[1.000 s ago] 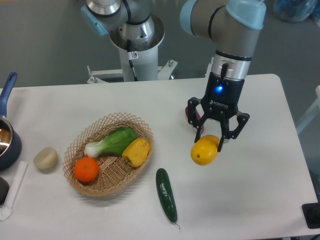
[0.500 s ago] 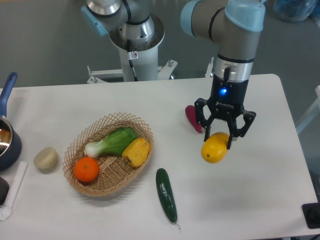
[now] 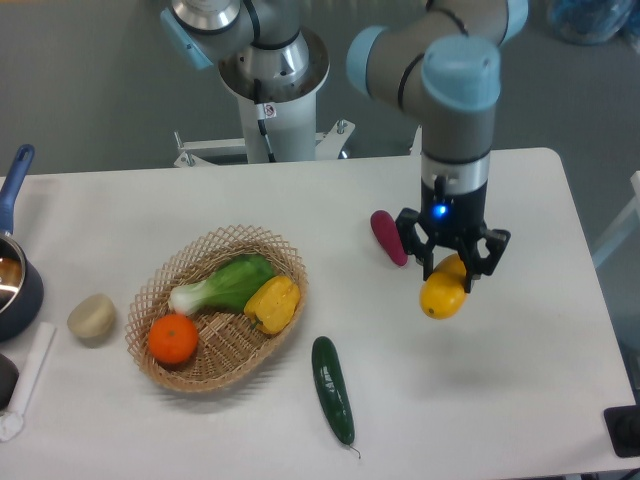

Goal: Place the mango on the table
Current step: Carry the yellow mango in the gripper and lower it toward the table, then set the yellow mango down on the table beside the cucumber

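Across most of the frame lay the white table (image 3: pixel 520 390), cut off at the bottom edge. Left of the middle sat a wicker basket (image 3: pixel 190 372) with a leafy green (image 3: pixel 228 282), a yellow pepper (image 3: pixel 272 303) and an orange (image 3: pixel 173 338) inside. Right of center, the gripper (image 3: pixel 450 272) pointed down, its fingers clamped around the mango (image 3: pixel 443 294), hiding the top of the fruit. Near the bottom lay a cucumber (image 3: pixel 332 388). Just left of the gripper lay a dark pink thing (image 3: pixel 388 236), hard to make out.
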Robot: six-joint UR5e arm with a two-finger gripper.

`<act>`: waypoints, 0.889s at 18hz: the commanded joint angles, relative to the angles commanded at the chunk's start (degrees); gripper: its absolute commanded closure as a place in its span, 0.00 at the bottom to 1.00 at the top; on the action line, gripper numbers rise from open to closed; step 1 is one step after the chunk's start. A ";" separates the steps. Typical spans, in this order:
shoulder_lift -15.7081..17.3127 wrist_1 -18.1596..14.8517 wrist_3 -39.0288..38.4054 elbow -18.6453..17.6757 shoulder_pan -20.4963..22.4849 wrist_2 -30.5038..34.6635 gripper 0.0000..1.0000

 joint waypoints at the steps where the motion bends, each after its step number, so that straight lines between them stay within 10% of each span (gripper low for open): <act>1: -1.05 0.00 -0.35 0.26 -0.44 0.09 0.63; 16: -7.74 0.09 -3.43 0.00 -2.12 0.62 0.63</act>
